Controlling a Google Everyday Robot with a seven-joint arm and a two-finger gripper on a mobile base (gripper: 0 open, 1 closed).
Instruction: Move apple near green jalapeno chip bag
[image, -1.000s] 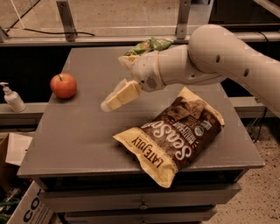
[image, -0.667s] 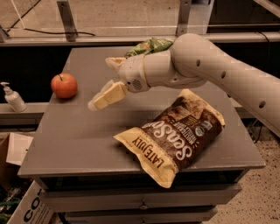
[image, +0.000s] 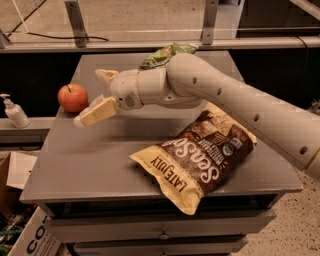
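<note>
On the near part of the table, at about 5 o'clock from its centre, a large brown-and-yellow chip bag is noted lying flat; it has no part in the task. Further in, at about 9 o'clock, the gripper is held just above the tabletop with its fingers spread apart and nothing clamped between them. The apple is found at the left edge, at about 10 o'clock, upright on the surface and just beside the gripper's open end, not enclosed by it. At the far edge, at 12 o'clock, the green jalapeno chip bag is seen, partly hidden behind the arm and well apart from the apple. The task is judged barely begun: the grasp, the carry and the placement are all outstanding.
</note>
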